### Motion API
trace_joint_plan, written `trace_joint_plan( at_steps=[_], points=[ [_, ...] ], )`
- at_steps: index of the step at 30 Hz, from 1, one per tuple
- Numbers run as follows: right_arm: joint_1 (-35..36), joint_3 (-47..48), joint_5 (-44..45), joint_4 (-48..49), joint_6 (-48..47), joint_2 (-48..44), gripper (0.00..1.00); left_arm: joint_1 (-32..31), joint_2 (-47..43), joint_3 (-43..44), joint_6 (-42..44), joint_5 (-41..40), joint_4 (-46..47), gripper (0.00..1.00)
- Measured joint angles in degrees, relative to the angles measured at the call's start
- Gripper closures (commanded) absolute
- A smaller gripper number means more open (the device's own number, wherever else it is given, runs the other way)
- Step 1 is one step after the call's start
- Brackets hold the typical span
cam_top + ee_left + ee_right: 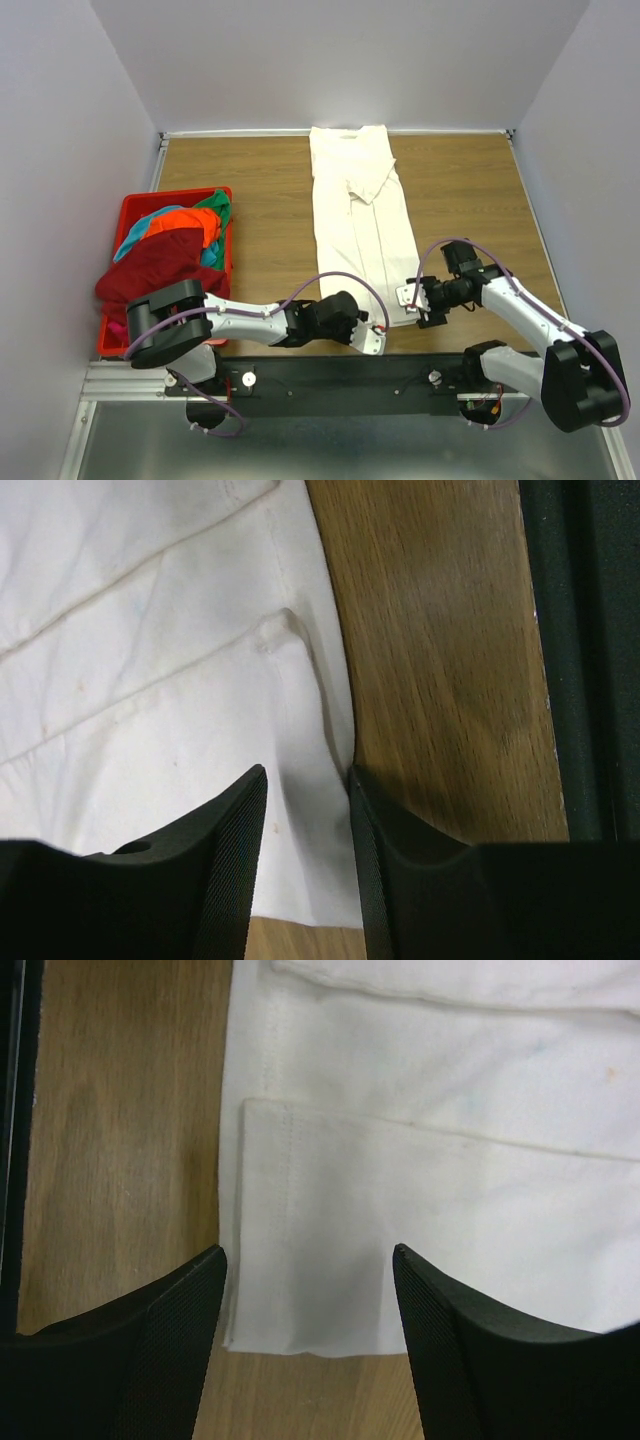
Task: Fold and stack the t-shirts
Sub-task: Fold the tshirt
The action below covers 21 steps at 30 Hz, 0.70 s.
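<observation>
Between left fingers (200,880), white t-shirt (360,210) hem, likewise right fingers (150,1360)

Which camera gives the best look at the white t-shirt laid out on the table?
The top external view: it alone shows the whole white t-shirt, folded into a long strip. The left wrist view shows just a wrinkled patch of its near edge, the right wrist view just a hemmed corner.

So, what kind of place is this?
Probably a robot test cell: plain walls box in a wooden table, the left arm and right arm are mounted at its near edge, and a red basket holds shirts.
</observation>
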Motion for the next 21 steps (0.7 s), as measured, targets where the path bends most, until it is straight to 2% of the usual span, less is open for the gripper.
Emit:
trace_joint_plan(
  at_steps=[10, 15, 16, 18, 19, 21],
  points=[
    [2.49, -0.48, 1.77, -0.28, 0.26, 1.99, 0.31, 0.13, 0.24, 0.00, -0.02, 0.02, -0.28, 0.63],
    [2.75, -0.48, 2.29, -0.20, 1.51, 2.27, 0.42, 0.37, 0.52, 0.02, 0.00, 0.02, -0.22, 0.69],
    [2.82, -0.48, 2.45, -0.13, 1.73, 2.29, 0.52, 0.44, 0.57, 0.04, -0.02, 0.04, -0.22, 0.75],
    [2.95, -0.50, 2.84, 0.26, 2.03, 2.29, 0.54, 0.61, 0.59, 0.04, -0.02, 0.07, -0.22, 0.77],
    [3.02, -0.55, 3.17, 0.48, 2.38, 2.29, 0.60, 0.76, 0.59, 0.07, -0.07, 0.15, -0.31, 0.77],
    [3.19, -0.57, 3.54, 0.72, 2.75, 2.29, 0.65, 1.09, 0.63, 0.04, -0.20, 0.26, -0.39, 0.78]
  ],
)
